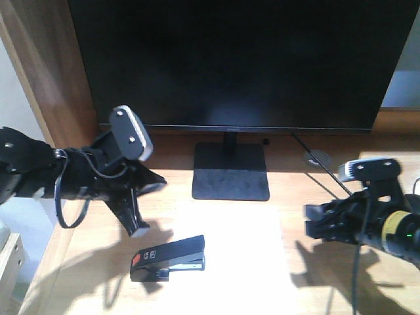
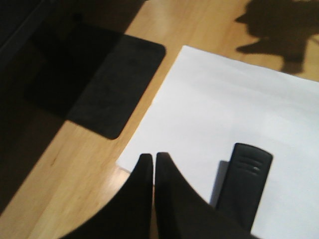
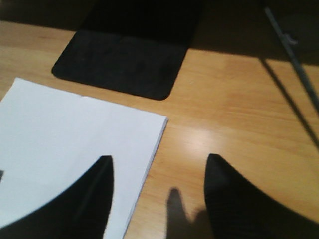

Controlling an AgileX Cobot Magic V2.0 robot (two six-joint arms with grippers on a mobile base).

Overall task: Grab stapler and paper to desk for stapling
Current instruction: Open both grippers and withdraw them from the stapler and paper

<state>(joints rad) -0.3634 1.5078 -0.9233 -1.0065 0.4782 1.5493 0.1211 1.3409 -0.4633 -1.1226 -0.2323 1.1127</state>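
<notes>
While lying on the paper (image 1: 226,259) near the desk's (image 1: 328,289) front edge, risking a skid: stapler (image 1: 168,258) unheld. Hovering empty, left gripper (image 2: 153,159) closed, right gripper (image 3: 157,167) spread, risking dragging the sheet askew.

Open desk (image 1: 341,289) right of the paper (image 1: 243,262); monitor base (image 1: 231,172) just behind.

one stapler (image 1: 168,258), one paper sheet (image 1: 230,262), one monitor (image 1: 236,62), two hands (image 1: 141,203) (image 1: 315,223)
</notes>
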